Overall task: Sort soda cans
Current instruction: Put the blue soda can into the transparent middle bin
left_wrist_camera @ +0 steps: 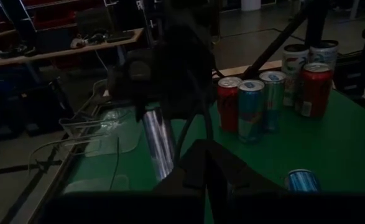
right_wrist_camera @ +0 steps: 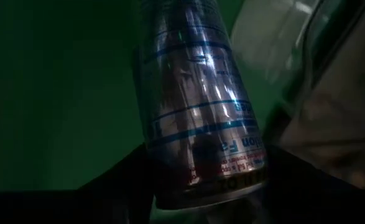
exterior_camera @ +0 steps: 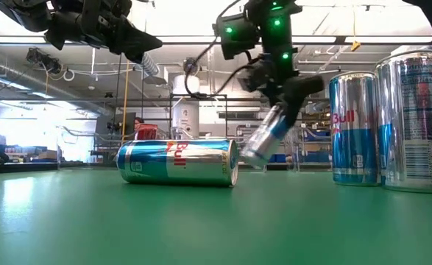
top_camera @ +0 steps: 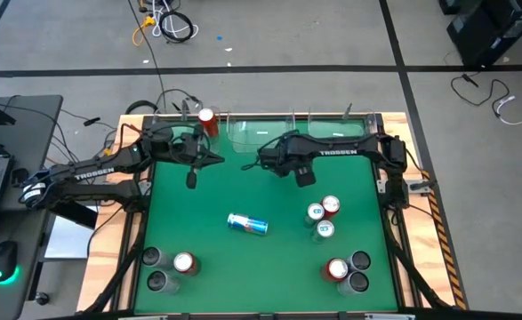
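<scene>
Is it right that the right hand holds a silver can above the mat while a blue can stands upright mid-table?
Not quite: the blue can lies on its side, as the low view shows. The right hand does hold a silver can above the mat.

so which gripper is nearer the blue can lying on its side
Right. The right gripper, holding a silver can, hangs beyond the blue can lying on its side, off to its right. The left gripper sits shut farther off to the left.
</scene>
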Available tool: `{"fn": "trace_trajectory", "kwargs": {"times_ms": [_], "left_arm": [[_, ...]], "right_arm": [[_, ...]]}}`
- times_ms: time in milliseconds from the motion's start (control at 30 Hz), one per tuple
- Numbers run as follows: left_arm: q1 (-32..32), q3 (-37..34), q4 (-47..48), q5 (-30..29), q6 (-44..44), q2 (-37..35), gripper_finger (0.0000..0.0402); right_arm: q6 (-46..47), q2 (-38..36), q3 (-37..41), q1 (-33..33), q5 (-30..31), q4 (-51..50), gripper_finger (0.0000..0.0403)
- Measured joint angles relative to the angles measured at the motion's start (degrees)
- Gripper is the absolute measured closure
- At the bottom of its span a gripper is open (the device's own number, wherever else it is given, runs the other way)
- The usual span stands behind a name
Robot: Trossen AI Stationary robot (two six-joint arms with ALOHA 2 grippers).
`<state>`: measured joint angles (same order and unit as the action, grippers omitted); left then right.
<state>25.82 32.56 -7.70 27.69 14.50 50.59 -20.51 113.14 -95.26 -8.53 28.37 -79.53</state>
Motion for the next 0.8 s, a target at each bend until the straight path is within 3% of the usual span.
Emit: {"fn": "trace_trajectory", "kwargs": {"times_ms": [333, 800], "left_arm": [[0.0, 0.0, -0.1, 0.0, -0.1, 0.0, 0.0394], [0.0, 0.0, -0.1, -0.1, -0.2, 0.0, 0.0394]], "right_arm": [[-0.3, 0.1, 0.1, 1.0, 4.7, -10.3, 0.0176], [-3.7, 0.2, 7.1, 1.0, 5.4, -10.5, 0.0168]]}}
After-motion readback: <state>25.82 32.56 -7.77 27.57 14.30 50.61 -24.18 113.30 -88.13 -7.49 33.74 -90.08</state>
